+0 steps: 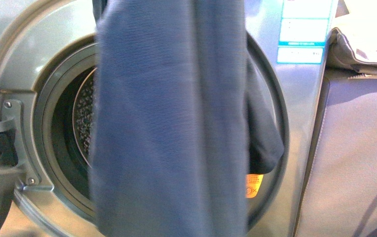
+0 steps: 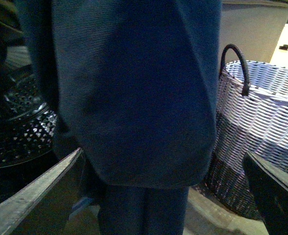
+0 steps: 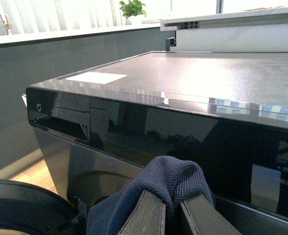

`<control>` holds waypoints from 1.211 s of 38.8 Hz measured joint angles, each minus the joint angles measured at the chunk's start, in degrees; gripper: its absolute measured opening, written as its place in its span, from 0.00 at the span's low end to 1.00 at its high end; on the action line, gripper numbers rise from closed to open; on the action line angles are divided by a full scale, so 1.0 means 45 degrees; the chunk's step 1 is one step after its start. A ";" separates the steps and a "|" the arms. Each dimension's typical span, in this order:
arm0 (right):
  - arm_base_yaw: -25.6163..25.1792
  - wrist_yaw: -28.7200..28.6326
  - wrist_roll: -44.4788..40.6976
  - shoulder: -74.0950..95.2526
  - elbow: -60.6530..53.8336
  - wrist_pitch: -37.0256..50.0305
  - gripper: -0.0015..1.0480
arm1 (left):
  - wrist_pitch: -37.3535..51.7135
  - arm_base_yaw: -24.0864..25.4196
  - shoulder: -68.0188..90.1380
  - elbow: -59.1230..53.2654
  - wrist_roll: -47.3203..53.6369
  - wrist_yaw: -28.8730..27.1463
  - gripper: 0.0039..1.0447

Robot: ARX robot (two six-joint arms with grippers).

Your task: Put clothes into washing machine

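Right hand (image 3: 171, 197), held high before the washing machine (image 1: 299, 128), pinches clothes (image 1: 169, 123).

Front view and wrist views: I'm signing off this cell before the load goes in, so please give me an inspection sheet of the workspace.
surface: no table in view; a flat dark appliance top carries a white label.
job's things: clothes hang in front of the washing machine's open porthole, drum visible behind.
clutter: woven basket; beige fabric on grey-brown unit.
grippers: right gripper shut on the clothes; left gripper open, fingers wide apart.
cables: nothing seen.
surroundings: potted plant near window blinds.
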 joint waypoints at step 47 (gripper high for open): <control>0.0000 0.0000 0.0000 0.0005 0.0000 0.0000 0.03 | 0.3361 -0.5629 0.6708 0.4090 -0.0155 -0.7135 0.94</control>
